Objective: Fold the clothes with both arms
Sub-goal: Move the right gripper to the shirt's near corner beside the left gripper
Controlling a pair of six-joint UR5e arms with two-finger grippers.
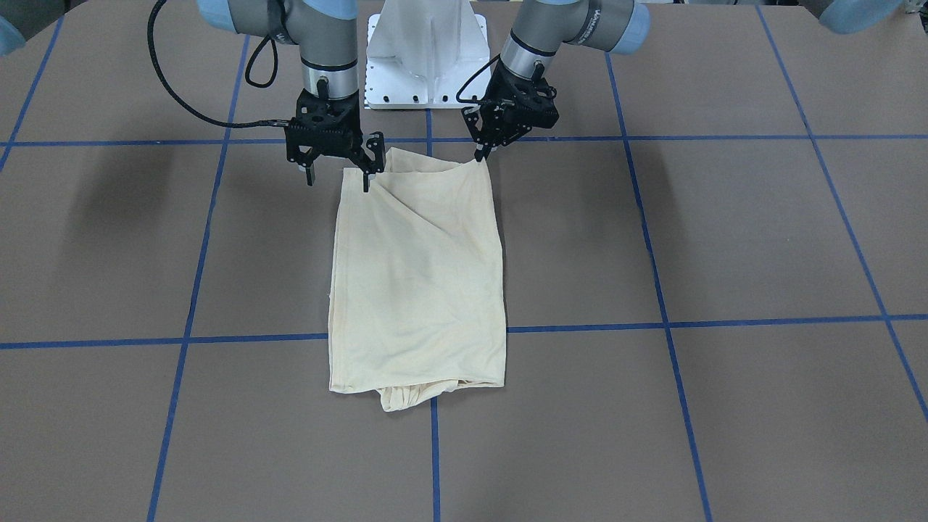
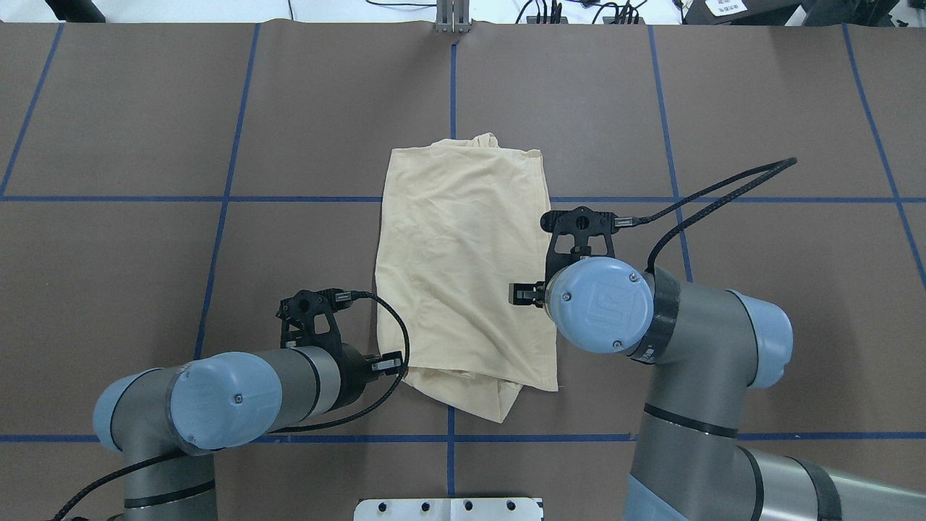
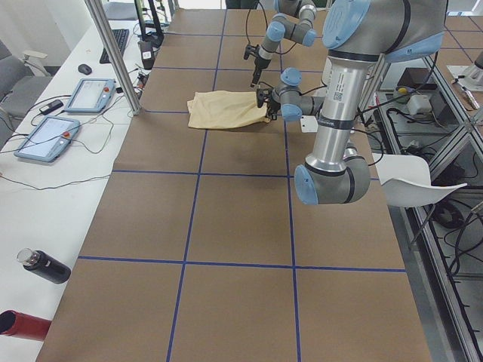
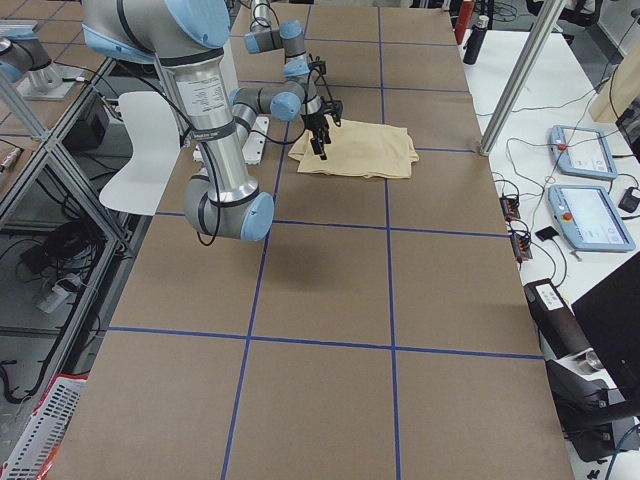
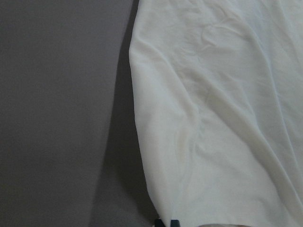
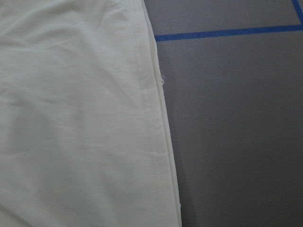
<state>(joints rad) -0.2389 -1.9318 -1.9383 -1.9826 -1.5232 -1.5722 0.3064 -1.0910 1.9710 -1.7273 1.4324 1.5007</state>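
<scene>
The cream-yellow shirt (image 1: 420,275) lies on the table folded into a long rectangle, plain side up, with the print hidden. It also shows in the overhead view (image 2: 463,268). A bunched bit sticks out at its far end (image 1: 397,399). My left gripper (image 1: 481,154) is shut on the shirt's near corner, which is lifted slightly; its tips show at the cloth edge in the left wrist view (image 5: 166,222). My right gripper (image 1: 338,177) is open at the other near corner, one finger (image 1: 366,181) over the cloth and one outside it. The right wrist view shows the hem (image 6: 156,142) and bare table.
The white base pedestal (image 1: 428,58) stands just behind the shirt's near end. Blue tape lines (image 1: 435,449) grid the brown table. A side bench holds control tablets (image 3: 45,136), a dark bottle (image 3: 45,268) and a metal post (image 3: 113,56).
</scene>
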